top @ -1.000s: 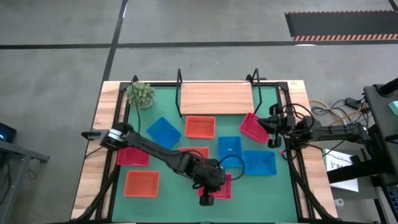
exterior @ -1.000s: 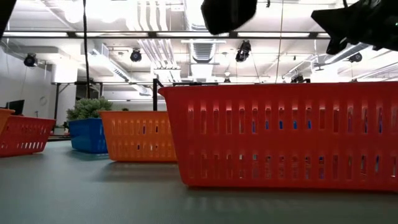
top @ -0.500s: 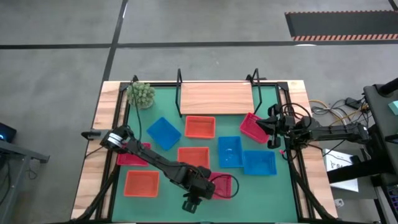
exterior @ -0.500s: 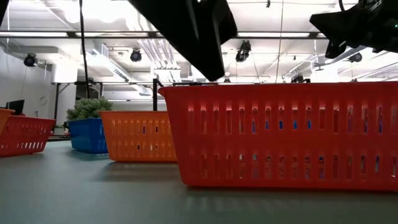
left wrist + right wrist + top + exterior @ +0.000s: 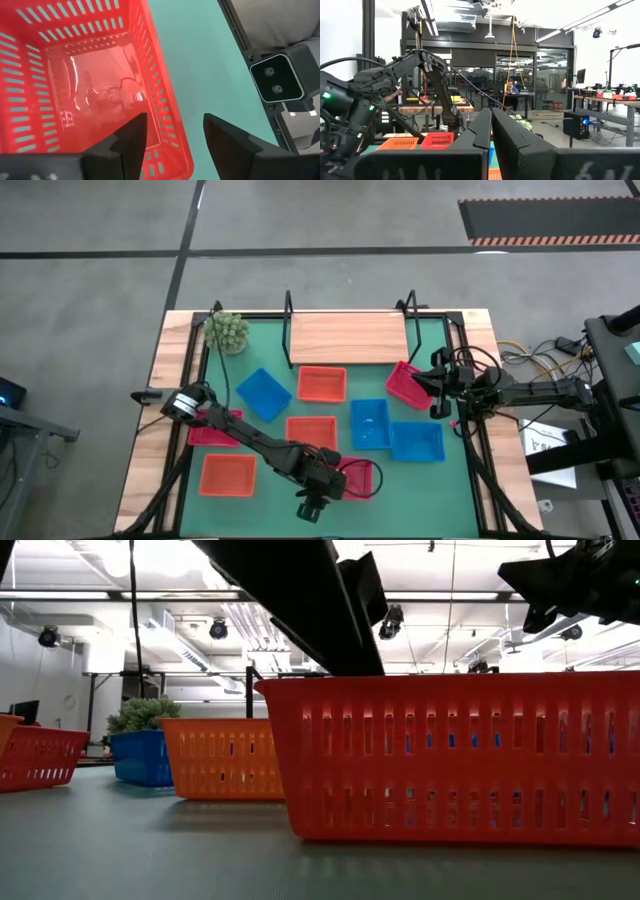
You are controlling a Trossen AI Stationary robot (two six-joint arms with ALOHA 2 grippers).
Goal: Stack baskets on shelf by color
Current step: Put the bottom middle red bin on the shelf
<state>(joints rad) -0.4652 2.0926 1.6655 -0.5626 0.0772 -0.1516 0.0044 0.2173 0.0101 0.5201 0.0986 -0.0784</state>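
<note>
My left gripper [image 5: 172, 135] hangs open over the red basket [image 5: 358, 476] nearest the table's front edge. One finger [image 5: 131, 141] is above the basket's inside and the other [image 5: 221, 142] is outside its near wall [image 5: 161, 107]; neither touches it. That basket stands flat on the green mat and takes up much of the low view's right side. The other baskets lie scattered on the mat: blue [image 5: 264, 393], orange [image 5: 321, 384], orange [image 5: 311, 430], blue [image 5: 369, 423], blue [image 5: 416, 442], orange [image 5: 227, 475], red [image 5: 212, 432]. One red basket [image 5: 405, 385] lies by the shelf [image 5: 347, 338]. My right gripper [image 5: 491, 131] is shut, raised at the right edge.
A small green plant [image 5: 227, 332] stands at the mat's far left corner. The low camera's grey housing [image 5: 279, 85] sits on the black frame at the table's near edge, close to my left gripper. Bare mat [image 5: 430, 490] lies to the right of the near red basket.
My left gripper has moved toward the table's near edge and come down, off the middle of the near red basket to its near left corner. In the low view the arm has sunk behind the basket's rim. The basket has stayed in place.
</note>
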